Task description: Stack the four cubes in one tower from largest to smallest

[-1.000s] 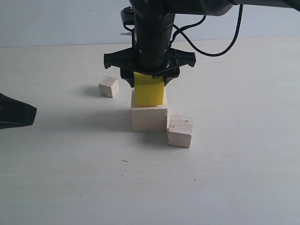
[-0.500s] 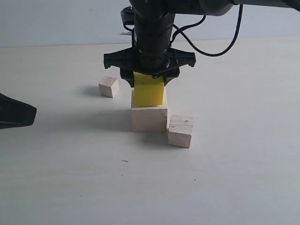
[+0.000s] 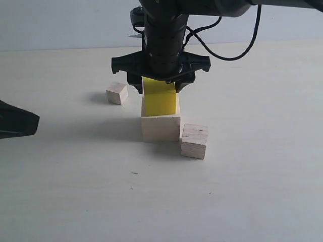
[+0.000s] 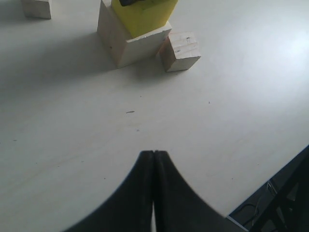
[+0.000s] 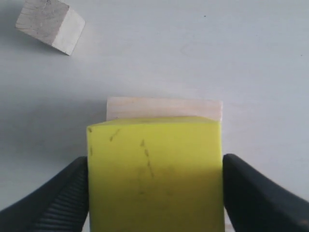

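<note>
The step in hand is judged to be the setting down of the yellow cube [image 3: 160,105] on the large wood cube [image 3: 160,129], which stands on the counter [image 3: 252,191] as the foot of the tower. To do it well, the yellow cube should be let go only when its underside lies flat on the wood below. The jaws should be opened evenly, so that neither side drags the cube along, and the gripper should then be lifted straight up, not sideways. In the right wrist view a strip of the large cube is seen beyond one edge of the yellow cube, so the two are not exactly centred. This offset looks small, but two more cubes are to be carried by the column. The right gripper [image 3: 160,88] is placed around the yellow cube, and its fingers [image 5: 58,200] are seen right at two opposite faces. They have eased open a little and no longer press on the cube. The left gripper [image 4: 153,162] is closed, jaws together, with nothing in it, well apart from the cubes. The medium wood cube [image 3: 194,141] lies just beside the large one, perhaps touching it. The small wood cube [image 3: 116,94] lies near on the other side, and neither is stacked yet.
</note>
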